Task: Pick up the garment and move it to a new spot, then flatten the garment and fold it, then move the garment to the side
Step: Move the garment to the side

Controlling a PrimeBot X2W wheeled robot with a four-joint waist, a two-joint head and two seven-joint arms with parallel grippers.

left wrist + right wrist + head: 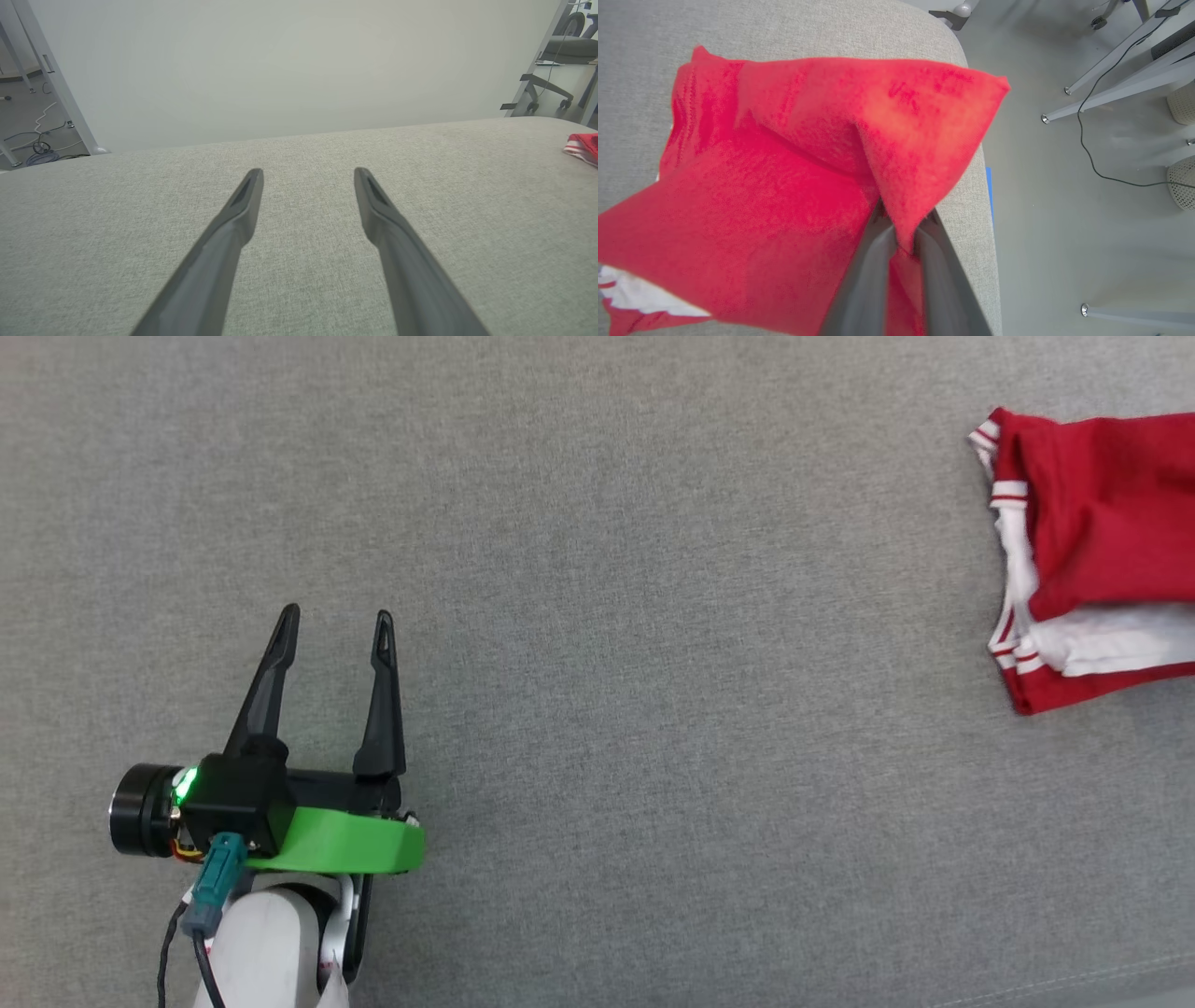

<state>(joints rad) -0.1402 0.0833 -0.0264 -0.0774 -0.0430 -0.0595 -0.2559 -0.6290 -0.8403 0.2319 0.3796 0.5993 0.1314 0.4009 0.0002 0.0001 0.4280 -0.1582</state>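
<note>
The garment [1102, 523] lies at the far right of the bench [653, 709] in the head view, running out of frame. It looks like a compact stack: a red panel on top, white sleeve cloth and striped trim showing at its left and lower edges. The lettering and number cannot be seen.

In the right wrist view the garment [784, 186] sits close to the bench's rounded corner [924, 28], with the floor [1064, 210] just beyond. The right gripper [903, 228] has its jaws clamped together on a pinched ridge of red cloth, which rises into a tented peak above the flatter layers.

The left gripper [337, 612] is at the lower left of the head view, well apart from the garment. Its jaws are spread wide and hold nothing. In its own wrist view it [309, 171] points over bare bench [299, 280], with the garment [584, 147] a small red patch at the right edge.

Since the garment appears already folded and lies out at the bench's side, this is most likely the last step, moving it aside. The next move probably calls for lowering the pinched ridge so the top layer settles flat, then parting the right jaws and lifting straight off so the cloth does not drag. The bench edge is near, so any further sideways carry should be short, or the stack may slide off or come unfolded.
</note>
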